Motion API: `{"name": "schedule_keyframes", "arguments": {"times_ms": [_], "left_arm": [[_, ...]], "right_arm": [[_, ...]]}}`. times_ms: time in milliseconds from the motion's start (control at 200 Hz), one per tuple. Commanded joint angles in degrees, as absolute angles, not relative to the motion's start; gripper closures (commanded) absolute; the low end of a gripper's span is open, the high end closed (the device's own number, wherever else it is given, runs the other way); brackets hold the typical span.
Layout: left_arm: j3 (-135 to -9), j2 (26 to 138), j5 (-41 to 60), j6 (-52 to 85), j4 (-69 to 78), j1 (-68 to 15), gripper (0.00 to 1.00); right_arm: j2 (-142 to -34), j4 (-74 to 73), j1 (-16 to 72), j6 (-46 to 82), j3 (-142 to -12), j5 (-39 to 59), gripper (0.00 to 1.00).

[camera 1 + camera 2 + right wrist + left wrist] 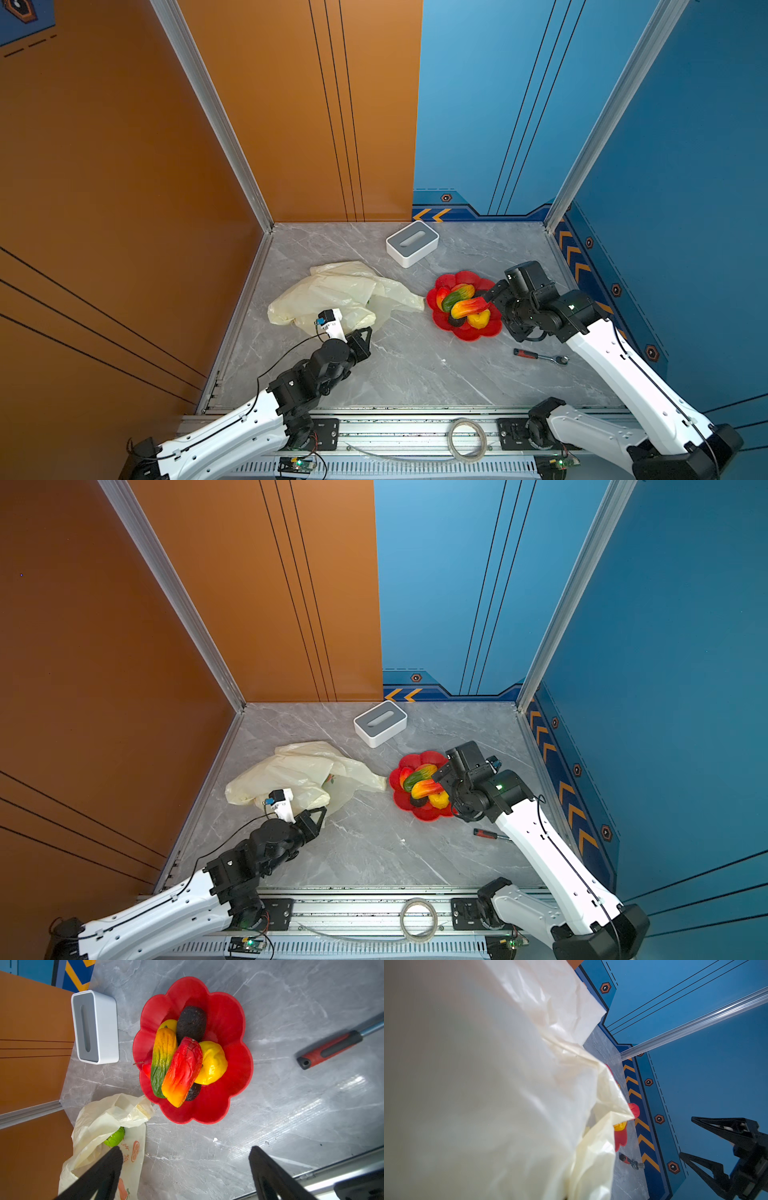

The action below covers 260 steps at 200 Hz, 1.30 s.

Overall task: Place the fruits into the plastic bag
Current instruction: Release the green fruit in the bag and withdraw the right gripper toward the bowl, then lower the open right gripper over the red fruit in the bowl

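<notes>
Hovering fingers [270, 1174], seemingly clear above dish [226, 1009]

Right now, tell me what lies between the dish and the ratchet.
Nothing. Only bare table separates the dish from the ratchet, as the right wrist view shows most clearly.

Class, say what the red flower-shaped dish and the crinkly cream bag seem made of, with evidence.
Red flower-shaped dish: probably moulded plastic; smooth, uniform, softly glossy lobes. Crinkly cream bag: thin plastic film; translucent, sharply creased, faintly shiny.
</notes>
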State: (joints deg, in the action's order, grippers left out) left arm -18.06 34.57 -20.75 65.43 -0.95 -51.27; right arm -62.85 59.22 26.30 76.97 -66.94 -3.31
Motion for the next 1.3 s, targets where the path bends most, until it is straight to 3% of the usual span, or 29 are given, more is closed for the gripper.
{"name": "schedule_keyframes", "arguments": {"times_ms": [0, 416, 1297], "left_arm": [[-20.5, 34.4, -21.3, 64.8, -3.1, -50.5, 1.00], [-20.8, 33.8, -22.1, 65.5, -5.1, -50.4, 1.00], [-20.2, 32.4, -22.1, 66.0, -6.5, -49.5, 1.00]], "right_arm": [[-66.7, 67.1, 26.5, 81.8, -69.7, -5.2, 0.04], [-74.7, 64.6, 26.4, 85.5, -71.6, -8.6, 0.03], [-92.8, 56.1, 27.9, 86.9, -77.6, -8.8, 0.11]]}}
